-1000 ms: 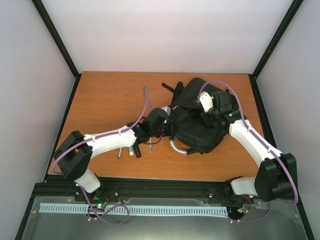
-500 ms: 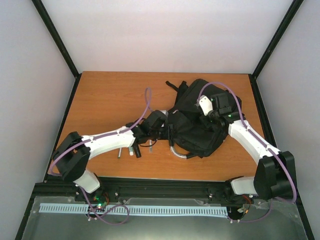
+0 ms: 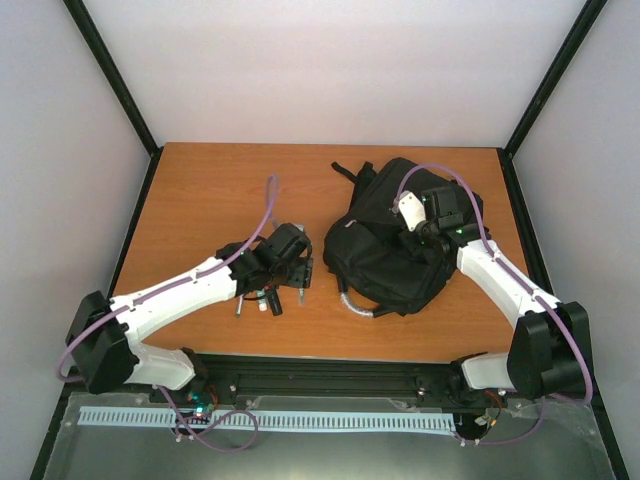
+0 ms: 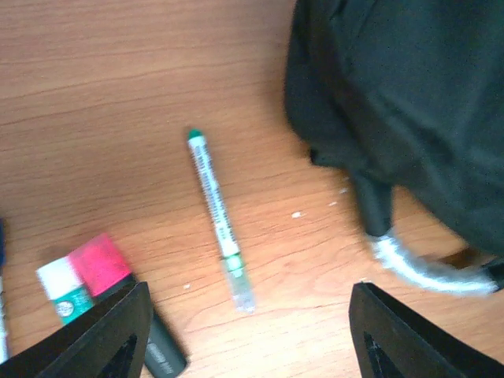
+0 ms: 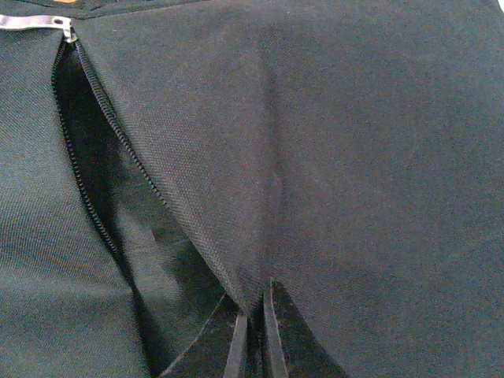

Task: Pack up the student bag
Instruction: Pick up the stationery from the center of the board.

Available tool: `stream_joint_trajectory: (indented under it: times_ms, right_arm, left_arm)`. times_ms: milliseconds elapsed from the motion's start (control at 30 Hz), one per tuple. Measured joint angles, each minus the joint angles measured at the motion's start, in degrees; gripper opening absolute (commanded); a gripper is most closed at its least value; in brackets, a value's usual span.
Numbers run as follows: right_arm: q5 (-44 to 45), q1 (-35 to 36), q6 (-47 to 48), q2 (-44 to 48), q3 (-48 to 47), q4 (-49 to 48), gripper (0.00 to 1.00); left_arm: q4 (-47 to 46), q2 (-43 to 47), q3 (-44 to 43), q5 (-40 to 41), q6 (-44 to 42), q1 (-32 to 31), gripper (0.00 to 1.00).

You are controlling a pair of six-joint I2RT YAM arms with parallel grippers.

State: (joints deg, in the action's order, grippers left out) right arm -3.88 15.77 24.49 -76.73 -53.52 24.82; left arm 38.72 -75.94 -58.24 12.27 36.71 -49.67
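The right gripper [image 5: 253,298], at six o'clock, pinches a fold of the black student bag [image 5: 370,157]; its open zip [image 5: 87,150] gapes toward ten o'clock.

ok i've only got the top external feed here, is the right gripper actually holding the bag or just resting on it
observer: Holding. In the right wrist view the right gripper is shut on a raised fold of the student bag.
operator: is the zip open near it
observer: Yes, the zip opening gapes right beside that fold, with its silver pull at the top of that view.
operator: and what's under the left gripper
observer: The left gripper is open and empty. Its wrist view shows a green-capped pen lying flat on the table between its fingers.
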Motion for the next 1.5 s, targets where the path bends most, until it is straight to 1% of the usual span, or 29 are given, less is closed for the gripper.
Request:
stream_joint_trajectory:
  times_ms: [67,167,233,333,500,800,1100,1400,1500]
  right_arm:
    - [0.0,0.0,0.0,0.0,0.0,0.0,0.03]
    - [0.0,0.0,0.0,0.0,0.0,0.1,0.03]
    - [-0.1,0.0,0.0,0.0,0.0,0.1,0.03]
    - [-0.2,0.0,0.0,0.0,0.0,0.1,0.03]
    - [-0.3,0.0,0.0,0.0,0.0,0.2,0.03]
    - [-0.3,0.0,0.0,0.0,0.0,0.2,0.03]
    - [-0.3,0.0,0.0,0.0,0.1,0.2,0.03]
    - [-0.4,0.0,0.0,0.0,0.3,0.2,0.03]
    - [-0.4,0.0,0.0,0.0,0.3,0.2,0.03]
  left_arm:
    - [2.0,-1.2,0.0,0.2,-1.2,0.2,0.58]
    - [4.7,-5.6,-0.8,0.2,-3.0,0.3,0.48]
    - [6.0,-9.5,-1.6,0.2,-3.9,0.3,0.44]
    - [6.7,-13.1,-2.7,0.2,-4.6,0.3,0.44]
    - [7.4,-19.1,-6.9,1.4,-4.8,0.5,0.44]
    - [7.4,-29.9,-13.6,4.5,-3.7,0.9,0.38]
    - [6.9,-32.2,-15.0,5.2,-2.3,1.5,0.31]
    - [4.9,-32.8,-13.9,3.8,-1.2,3.1,0.28]
    - [4.4,-33.4,-13.6,3.1,-0.9,3.3,0.23]
